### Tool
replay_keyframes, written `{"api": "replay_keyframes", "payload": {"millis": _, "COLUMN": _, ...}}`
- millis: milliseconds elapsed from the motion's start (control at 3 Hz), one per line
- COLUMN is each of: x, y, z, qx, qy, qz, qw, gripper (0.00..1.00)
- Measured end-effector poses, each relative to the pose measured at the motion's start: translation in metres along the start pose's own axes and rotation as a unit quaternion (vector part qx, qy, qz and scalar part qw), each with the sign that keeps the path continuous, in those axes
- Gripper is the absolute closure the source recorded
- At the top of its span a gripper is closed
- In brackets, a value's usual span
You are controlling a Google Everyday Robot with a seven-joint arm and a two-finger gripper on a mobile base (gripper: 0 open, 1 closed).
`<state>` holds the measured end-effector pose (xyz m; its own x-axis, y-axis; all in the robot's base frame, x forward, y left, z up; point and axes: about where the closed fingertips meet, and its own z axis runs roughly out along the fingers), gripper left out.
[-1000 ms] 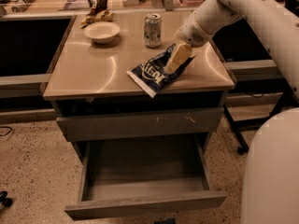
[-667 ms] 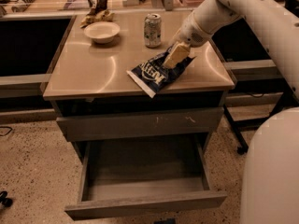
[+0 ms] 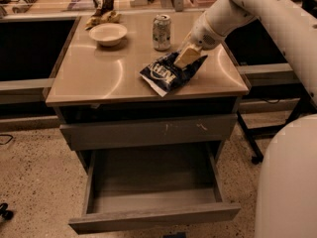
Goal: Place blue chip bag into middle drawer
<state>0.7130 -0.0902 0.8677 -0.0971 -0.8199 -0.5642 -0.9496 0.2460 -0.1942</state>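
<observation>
Touching the blue chip bag (image 3: pixel 165 74) on the cabinet top (image 3: pixel 94 78), your gripper (image 3: pixel 187 57), hold impossible to tell, hasn't yet loaded the open middle drawer (image 3: pixel 153 218).

The blue chip bag (image 3: pixel 166 74) lying on the counter (image 3: pixel 94 78) carries white lettering, but I can't make out the words. Nothing on the soda can (image 3: pixel 161 32) is readable either. The gripper (image 3: pixel 187 57) sits on the bag's far end.
</observation>
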Motion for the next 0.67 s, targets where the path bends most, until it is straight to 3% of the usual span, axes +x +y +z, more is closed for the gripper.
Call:
{"api": "replay_keyframes", "payload": {"millis": 333, "x": 0.000, "y": 0.000, "z": 0.000, "qx": 0.000, "qy": 0.000, "qz": 0.000, "qw": 1.0000, "gripper": 1.00}}
{"api": "replay_keyframes", "payload": {"millis": 667, "x": 0.000, "y": 0.018, "z": -0.015, "qx": -0.005, "qy": -0.003, "qz": -0.009, "qw": 0.9999, "gripper": 1.00}}
